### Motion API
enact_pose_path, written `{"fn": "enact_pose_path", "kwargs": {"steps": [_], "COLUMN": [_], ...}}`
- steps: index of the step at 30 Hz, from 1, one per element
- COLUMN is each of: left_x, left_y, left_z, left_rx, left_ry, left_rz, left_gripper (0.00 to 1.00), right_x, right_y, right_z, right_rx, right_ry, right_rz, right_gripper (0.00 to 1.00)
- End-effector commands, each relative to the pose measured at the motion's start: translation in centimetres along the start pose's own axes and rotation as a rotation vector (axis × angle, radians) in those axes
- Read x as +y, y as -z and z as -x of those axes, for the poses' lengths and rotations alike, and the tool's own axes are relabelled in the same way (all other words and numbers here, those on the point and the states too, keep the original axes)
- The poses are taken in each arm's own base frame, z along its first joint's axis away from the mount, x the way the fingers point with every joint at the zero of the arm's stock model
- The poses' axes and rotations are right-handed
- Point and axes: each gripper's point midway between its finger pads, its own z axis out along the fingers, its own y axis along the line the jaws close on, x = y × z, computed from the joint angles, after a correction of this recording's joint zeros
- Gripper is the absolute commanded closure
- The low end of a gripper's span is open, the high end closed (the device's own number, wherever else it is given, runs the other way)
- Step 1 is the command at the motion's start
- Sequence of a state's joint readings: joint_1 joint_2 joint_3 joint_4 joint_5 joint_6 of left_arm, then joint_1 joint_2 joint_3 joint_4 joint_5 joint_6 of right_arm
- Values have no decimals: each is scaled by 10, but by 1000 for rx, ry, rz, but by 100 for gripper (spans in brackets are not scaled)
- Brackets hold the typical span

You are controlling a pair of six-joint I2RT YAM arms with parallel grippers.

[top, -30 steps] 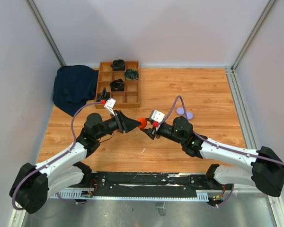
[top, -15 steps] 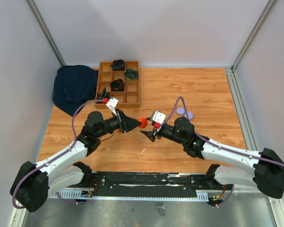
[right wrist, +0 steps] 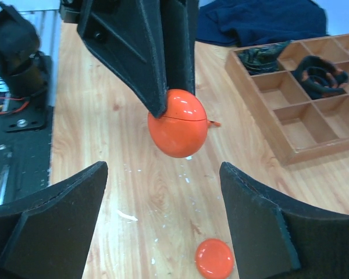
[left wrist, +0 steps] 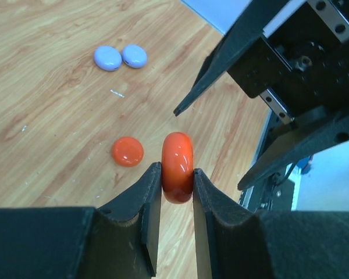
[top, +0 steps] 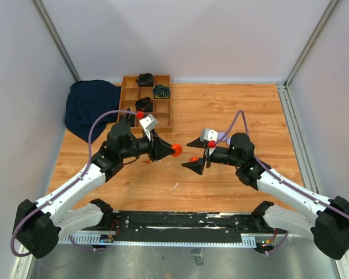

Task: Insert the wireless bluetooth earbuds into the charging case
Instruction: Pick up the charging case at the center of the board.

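Top external view: the wooden table [top: 238, 110] carries a dark blue cloth [top: 90, 107] at the far left and a compartmented wooden tray [top: 171, 103] beside it, both well apart from the work. The left gripper [top: 170, 150] is clamped edge-on across a round orange case [top: 176, 150] and holds it raised above the table, apparently so that the other arm can reach it. The right gripper [top: 196, 154] faces it with its fingers spread wide and nothing between them, placed as if to take or open the case. An orange disc [top: 193, 159] lies on the table below the right gripper, and two lilac discs [left wrist: 108, 58] lie together farther off. The only likely earbud [right wrist: 213, 123] is a tiny orange-red bit on the table just behind the case, too small to confirm. Judged: insertion not begun.
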State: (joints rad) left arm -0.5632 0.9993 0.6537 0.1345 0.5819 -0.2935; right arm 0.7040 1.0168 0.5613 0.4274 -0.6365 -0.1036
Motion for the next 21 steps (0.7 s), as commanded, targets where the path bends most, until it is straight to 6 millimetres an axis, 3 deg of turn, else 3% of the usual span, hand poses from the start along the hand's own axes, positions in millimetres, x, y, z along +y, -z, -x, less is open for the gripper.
{"fn": "enact_pose_path", "kwargs": {"steps": [1, 8, 21], "left_x": [-17, -33, -53], "left_y": [3, 3, 3], "left_z": [-10, -14, -5], "left_rx": [102, 200, 197], "left_ry": [-191, -390, -458], "left_rz": [-84, -152, -274], "left_gripper": [86, 90, 91], "right_x": [22, 28, 35], "right_y": [6, 4, -1], "right_z": [21, 22, 19], "right_rx": [-55, -67, -105], "right_ry": [-44, -86, -116], "right_rz": [180, 255, 316], "right_gripper": [21, 26, 43]}}
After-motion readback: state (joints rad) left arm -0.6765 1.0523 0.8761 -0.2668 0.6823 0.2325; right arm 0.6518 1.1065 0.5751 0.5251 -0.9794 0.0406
